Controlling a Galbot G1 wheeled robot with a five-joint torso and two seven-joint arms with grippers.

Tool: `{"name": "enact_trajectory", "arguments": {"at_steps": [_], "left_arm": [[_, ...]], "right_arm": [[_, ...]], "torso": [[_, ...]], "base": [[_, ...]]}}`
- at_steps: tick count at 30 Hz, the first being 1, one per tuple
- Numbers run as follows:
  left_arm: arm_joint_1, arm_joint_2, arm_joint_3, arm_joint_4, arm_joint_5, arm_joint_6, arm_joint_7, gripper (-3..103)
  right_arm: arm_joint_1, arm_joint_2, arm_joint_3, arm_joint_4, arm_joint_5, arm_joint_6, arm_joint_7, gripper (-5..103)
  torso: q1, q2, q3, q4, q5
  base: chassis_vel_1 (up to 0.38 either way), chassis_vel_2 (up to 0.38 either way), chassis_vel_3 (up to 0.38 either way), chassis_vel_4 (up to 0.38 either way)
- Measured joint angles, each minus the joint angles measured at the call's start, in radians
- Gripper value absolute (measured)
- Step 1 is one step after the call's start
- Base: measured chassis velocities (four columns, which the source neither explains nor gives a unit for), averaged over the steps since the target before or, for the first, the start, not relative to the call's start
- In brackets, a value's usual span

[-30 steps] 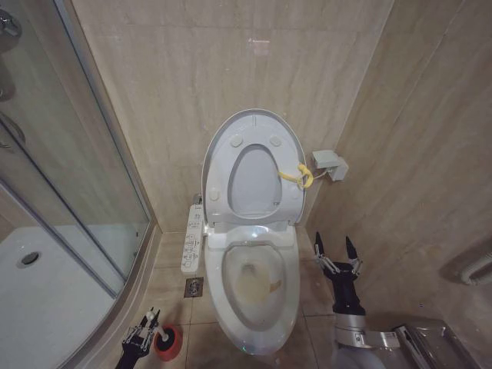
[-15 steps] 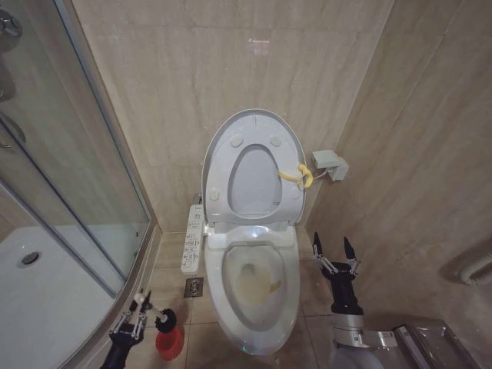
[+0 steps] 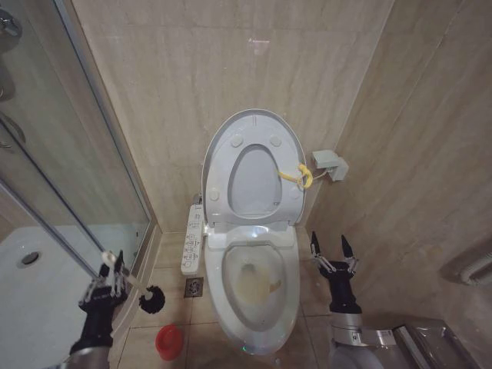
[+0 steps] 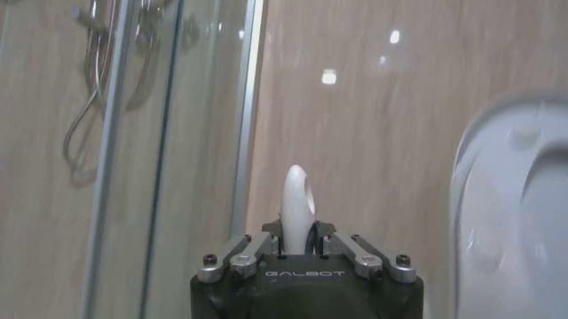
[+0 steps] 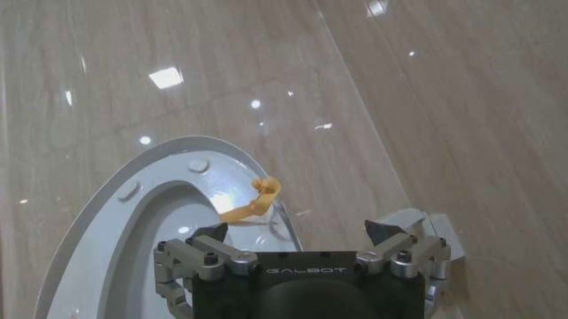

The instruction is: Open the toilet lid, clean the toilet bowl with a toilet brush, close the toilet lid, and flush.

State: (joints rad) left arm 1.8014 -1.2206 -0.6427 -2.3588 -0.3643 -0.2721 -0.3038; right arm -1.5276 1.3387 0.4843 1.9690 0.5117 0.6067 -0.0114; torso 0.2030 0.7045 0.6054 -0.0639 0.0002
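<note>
From my head I see the toilet lid [image 3: 250, 165] standing open against the wall with the seat ring [image 3: 254, 183] raised too, and the stained toilet bowl [image 3: 254, 286] bare below. My left gripper [image 3: 108, 278] is clenched on the handle of the toilet brush [image 3: 151, 299], whose black head hangs over the floor tiles, between the shower screen [image 3: 92, 184] and the bowl, clear above the red holder [image 3: 168, 342]. My right gripper [image 3: 332, 260] waits beside the bowl's far side, fingers spread and holding nothing. Through my left wrist camera the pale looped end of the brush handle [image 4: 296, 206] stands up between my closed fingers, and the lid [image 4: 510, 212] shows off to one side. Through my right wrist camera my open fingers [image 5: 206, 234] frame the raised lid [image 5: 177, 193] and the yellow strap [image 5: 253, 203] tied on it. I judge the step is carrying the brush to the bowl. To do it well I should keep a firm grip, lift the head over the rim without knocking the control panel [image 3: 192, 240], then tip it down onto the brown staining.
</note>
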Motion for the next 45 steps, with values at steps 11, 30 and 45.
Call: {"name": "enact_trajectory", "arguments": {"at_steps": [11, 30, 45], "left_arm": [[-0.008, 0.062, 0.064, -0.148, -0.228, -0.093, 0.223, 23], [-0.413, 0.082, 0.319, 0.406, -0.312, -0.308, 0.685, 23], [-0.829, 0.264, 0.722, 0.648, -0.356, -0.301, 0.611, 23]], "right_arm": [[0.006, -0.006, -0.016, -0.015, -0.008, -0.005, 0.002, 100], [0.025, 0.004, -0.026, -0.100, -0.046, -0.026, 0.015, 100], [0.033, 0.068, 0.001, -0.169, -0.077, -0.018, 0.015, 100]], "torso": [[0.000, 0.000, 0.000, -0.0002, 0.0003], [0.000, 0.000, 0.000, -0.0006, -0.0004], [0.000, 0.000, 0.000, -0.0002, -0.0002]], "base": [[0.000, 0.000, 0.000, 0.000], [0.000, 0.000, 0.000, 0.000], [0.000, 0.000, 0.000, 0.000]]}}
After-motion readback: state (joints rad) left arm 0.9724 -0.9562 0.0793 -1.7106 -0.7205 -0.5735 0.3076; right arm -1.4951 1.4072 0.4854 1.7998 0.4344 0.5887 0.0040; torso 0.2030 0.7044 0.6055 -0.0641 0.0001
